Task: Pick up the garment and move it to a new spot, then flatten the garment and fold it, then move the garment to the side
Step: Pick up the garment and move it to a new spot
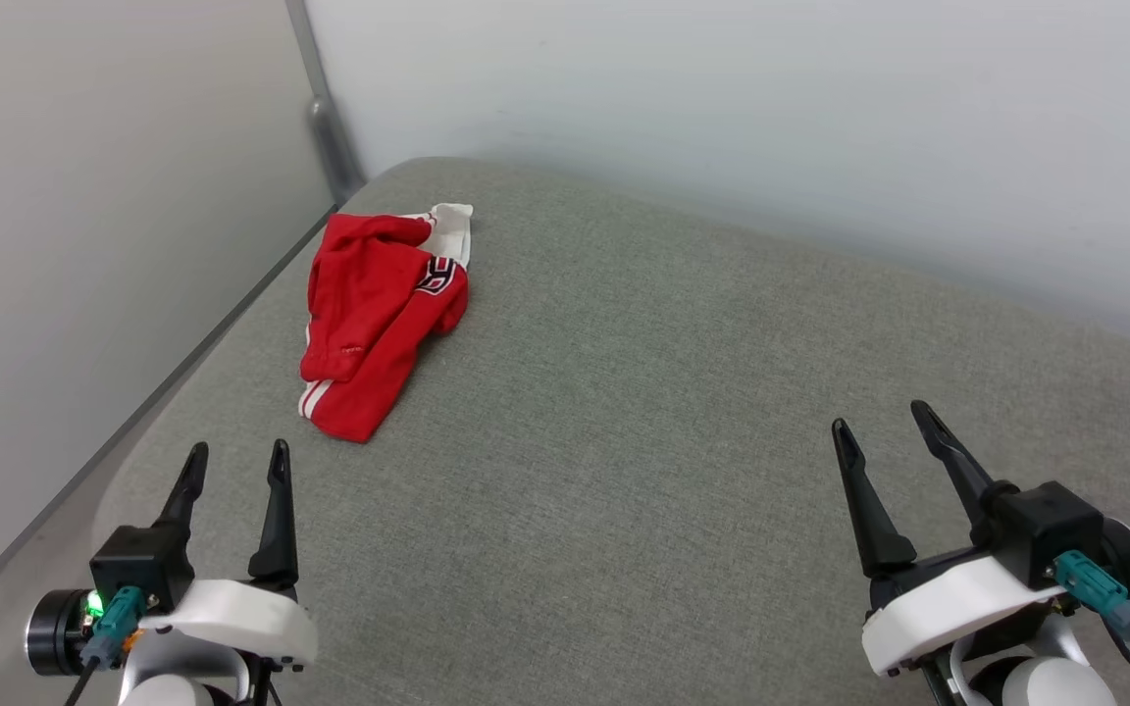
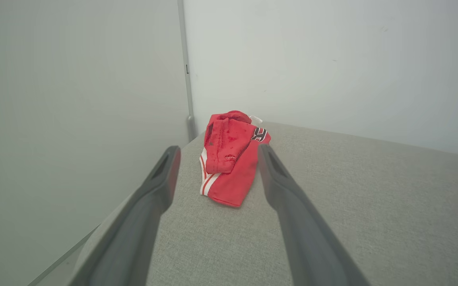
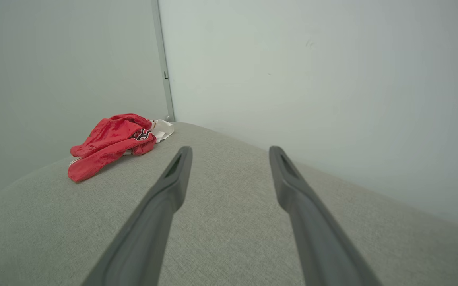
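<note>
The garment (image 1: pixel 374 324) is gripped by neither pincer and lies on the grey cloth-covered desk (image 1: pixel 673 412). Nearest the head camera, the left pincer (image 1: pixel 237 449) is seen at the lower left and the right pincer (image 1: pixel 881 417) at the lower right, both over the near part of the desk with fingers pointing away. The two dark fingers of each are spread wide, and nothing is held between them. In the left wrist view, the left pincer (image 2: pixel 218 148) is aimed straight at the garment (image 2: pixel 229 167), which is framed between the fingertips but lies beyond them, apart from both. In the right wrist view, the right pincer (image 3: pixel 230 149) is pointed over bare grey cloth, and the garment (image 3: pixel 107 147) is seen well off to the left of its fingers.

Farther on, the garment is found bunched in a crumpled heap near the desk's far left corner, close to the left edge. Red cloth is folded over itself. Red-and-white striped trim is shown at the near end, black white-outlined lettering is exposed on the heap's right side, and a white piece is turned out at the far end. Beyond the desk, a pale back wall (image 1: pixel 771 98) is met by a pale side wall (image 1: pixel 84 196), with a grey metal strip (image 1: pixel 325 118) set in the corner between them.
</note>
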{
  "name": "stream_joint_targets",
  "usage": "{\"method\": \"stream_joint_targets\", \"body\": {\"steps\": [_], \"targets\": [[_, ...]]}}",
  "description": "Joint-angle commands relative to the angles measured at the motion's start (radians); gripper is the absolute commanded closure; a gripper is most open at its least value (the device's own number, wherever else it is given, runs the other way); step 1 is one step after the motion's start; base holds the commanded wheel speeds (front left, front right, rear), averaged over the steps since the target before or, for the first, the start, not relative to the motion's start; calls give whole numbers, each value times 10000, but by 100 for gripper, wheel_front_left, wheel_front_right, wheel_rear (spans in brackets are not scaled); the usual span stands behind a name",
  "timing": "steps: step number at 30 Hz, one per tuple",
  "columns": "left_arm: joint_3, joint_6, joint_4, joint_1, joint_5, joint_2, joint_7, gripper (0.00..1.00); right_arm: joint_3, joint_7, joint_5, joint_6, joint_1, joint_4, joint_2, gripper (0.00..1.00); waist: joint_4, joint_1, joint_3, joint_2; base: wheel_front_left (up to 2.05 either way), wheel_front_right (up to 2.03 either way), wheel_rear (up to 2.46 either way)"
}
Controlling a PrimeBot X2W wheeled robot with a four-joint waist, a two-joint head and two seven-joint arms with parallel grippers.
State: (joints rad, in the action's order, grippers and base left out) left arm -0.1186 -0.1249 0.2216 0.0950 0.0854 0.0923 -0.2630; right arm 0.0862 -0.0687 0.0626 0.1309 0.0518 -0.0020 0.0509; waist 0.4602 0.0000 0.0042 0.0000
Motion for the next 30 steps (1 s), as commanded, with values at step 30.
{"method": "stream_joint_targets", "body": {"steps": [30], "targets": [[591,-54,3515,6802,3476,4072,4812,0,-10,231,-545,-3,2157,-1142,55,0,-2773,0,4938,0,0,0,0]]}}
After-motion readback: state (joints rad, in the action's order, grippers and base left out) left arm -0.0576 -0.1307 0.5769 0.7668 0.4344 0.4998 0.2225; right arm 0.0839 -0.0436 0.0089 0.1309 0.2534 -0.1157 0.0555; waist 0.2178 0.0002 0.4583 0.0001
